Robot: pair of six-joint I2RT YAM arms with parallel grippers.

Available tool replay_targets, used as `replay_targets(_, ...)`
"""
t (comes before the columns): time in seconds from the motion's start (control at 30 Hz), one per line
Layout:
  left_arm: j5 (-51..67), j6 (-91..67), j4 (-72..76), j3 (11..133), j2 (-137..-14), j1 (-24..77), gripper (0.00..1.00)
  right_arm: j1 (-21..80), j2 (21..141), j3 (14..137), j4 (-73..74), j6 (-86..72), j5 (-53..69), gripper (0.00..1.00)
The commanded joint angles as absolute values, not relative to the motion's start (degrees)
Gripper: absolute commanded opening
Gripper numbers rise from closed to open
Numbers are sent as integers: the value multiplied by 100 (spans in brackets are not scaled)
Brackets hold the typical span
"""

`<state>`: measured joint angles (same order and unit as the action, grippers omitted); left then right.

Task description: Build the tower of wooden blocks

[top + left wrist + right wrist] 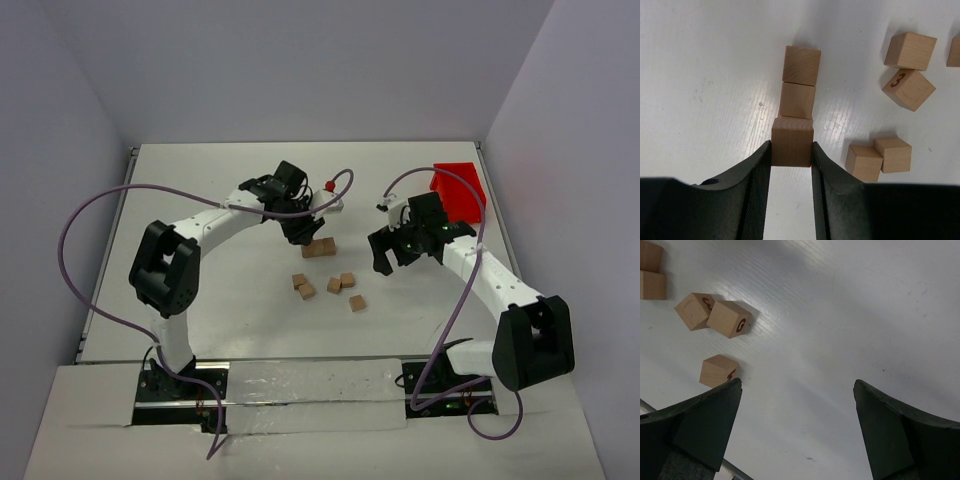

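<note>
My left gripper (791, 145) is shut on a tan wood block (792, 135), pinched by its two side faces. This block is held in the air above the near end of a straight row, the tower (320, 248). Several loose wood blocks (334, 285) lie scattered just in front of the row; one shows a "3" (908, 89). My right gripper (797, 390) hangs open over bare table to the right of them, holding nothing (400, 255).
A red plastic bin (460, 190) stands at the back right, behind the right arm. A small white part with a red knob (329, 188) lies behind the left gripper. Purple cables loop over both arms. Walls close the table (200, 200) at the back and both sides.
</note>
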<state>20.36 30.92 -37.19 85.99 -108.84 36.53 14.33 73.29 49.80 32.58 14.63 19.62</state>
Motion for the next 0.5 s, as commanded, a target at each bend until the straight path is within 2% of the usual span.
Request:
replay_targets(0.0, 2200, 3123, -3863, 9060, -11029, 3747, 12, 1342, 7345, 5036, 3085, 1433, 2033, 100)
replay_targets(0.47, 2453, 3314, -4044, 9275, -11277, 3797, 22, 1230, 7409, 5053, 3111, 1441, 2144, 100)
